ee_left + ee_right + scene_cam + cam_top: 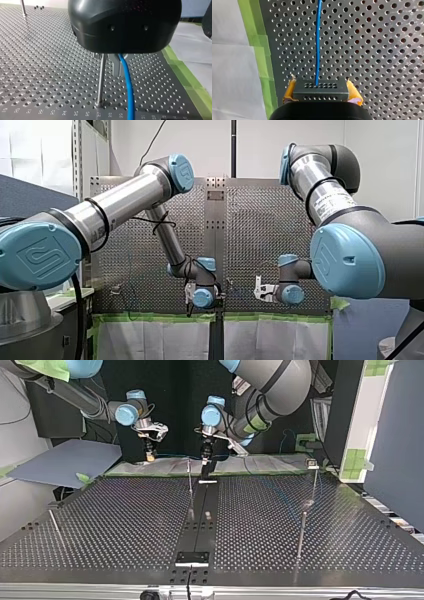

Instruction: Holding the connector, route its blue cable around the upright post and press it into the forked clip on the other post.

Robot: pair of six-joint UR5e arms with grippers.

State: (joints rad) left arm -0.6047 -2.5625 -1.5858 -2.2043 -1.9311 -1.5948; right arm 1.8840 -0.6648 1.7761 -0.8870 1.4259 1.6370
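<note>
My right gripper (322, 86) is clamping the connector (321, 93) between its yellow pads (290, 91), gripping the dark block by its two short ends. The blue cable (317, 45) is leaving the block's face and running straight ahead over the perforated bench (374, 50). In the top view this gripper is hanging at the upper left of centre.

My left gripper (117, 61) is hovering just beside the upright post (101, 77), with the cable dropping from under its housing. Whether it is gripping the cable cannot be told (the housing is hiding the contact).

The forked clip (312, 463) is probably the small fitting atop a post at the top view's upper right, well apart from both grippers. Routing appears barely begun.

The step is calling for:
- a square clamp on the connector;
- a low pass around the post under light tension;
- no kinking at the block.
</note>
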